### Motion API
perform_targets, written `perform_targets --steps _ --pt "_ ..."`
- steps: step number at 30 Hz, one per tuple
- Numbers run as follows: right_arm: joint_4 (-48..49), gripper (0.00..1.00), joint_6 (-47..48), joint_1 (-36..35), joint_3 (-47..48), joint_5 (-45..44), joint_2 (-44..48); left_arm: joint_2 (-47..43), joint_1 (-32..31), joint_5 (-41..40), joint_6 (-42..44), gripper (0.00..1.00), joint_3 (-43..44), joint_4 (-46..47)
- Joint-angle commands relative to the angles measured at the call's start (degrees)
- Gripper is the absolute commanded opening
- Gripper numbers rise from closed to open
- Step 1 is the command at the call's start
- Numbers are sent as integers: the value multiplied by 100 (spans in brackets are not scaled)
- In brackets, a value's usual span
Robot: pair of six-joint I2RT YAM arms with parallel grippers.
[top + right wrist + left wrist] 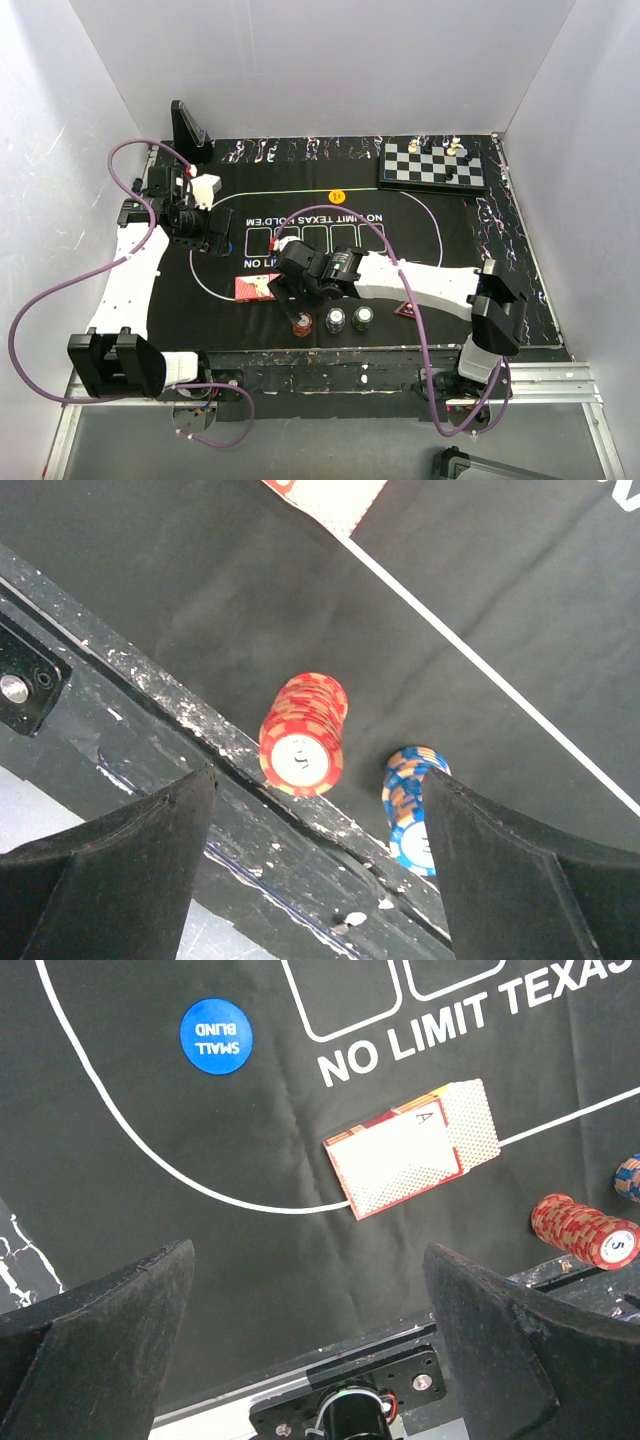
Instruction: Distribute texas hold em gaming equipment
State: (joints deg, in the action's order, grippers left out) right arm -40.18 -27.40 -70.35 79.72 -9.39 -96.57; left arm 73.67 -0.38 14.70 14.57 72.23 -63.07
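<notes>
Seen from above, the right arm crosses the black mat (455, 235) and covers its own gripper and one edge of the red-backed card deck (254, 287). The right wrist view shows the right gripper (320, 778) with its fingers spread wide and holding nothing. It hangs over the red chip stack (302, 735), which stands on the mat at the near edge of the desk (300, 150). Just beside that stack, the blue chip stack (408, 798) is partly hidden behind one finger, and only a corner of the deck enters at the top. A green chip stack (362, 318) ends the row of three and shows only in the top view. The left gripper (308, 1255) is also wide open and empty, hovering above the mat's near curve. Below it the deck lies slightly fanned across the white line, with a card marked "A" peeking out. A blue button (216, 1036) reading "SMALL BLIND" lies well apart from the deck. A yellow button (337, 194) sits at the far curve, its print too small to read. The chessboard (432, 165) at the far right corner carries a few pieces.
</notes>
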Motion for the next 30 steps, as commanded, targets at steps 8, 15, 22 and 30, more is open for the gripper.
perform_targets --steps 8,15,22,30 --pt "573 91 -178 -120 -124 209 -564 -362 29 -257 -77 100 37 -74" --pt "520 81 -240 -146 -176 183 -766 -432 29 -319 -42 100 -7 -30" --pt "547 73 -345 -164 -273 174 -872 -441 29 -327 -7 100 19 5" --pt "591 54 -415 -164 -335 113 -784 -485 29 -389 55 100 -59 67"
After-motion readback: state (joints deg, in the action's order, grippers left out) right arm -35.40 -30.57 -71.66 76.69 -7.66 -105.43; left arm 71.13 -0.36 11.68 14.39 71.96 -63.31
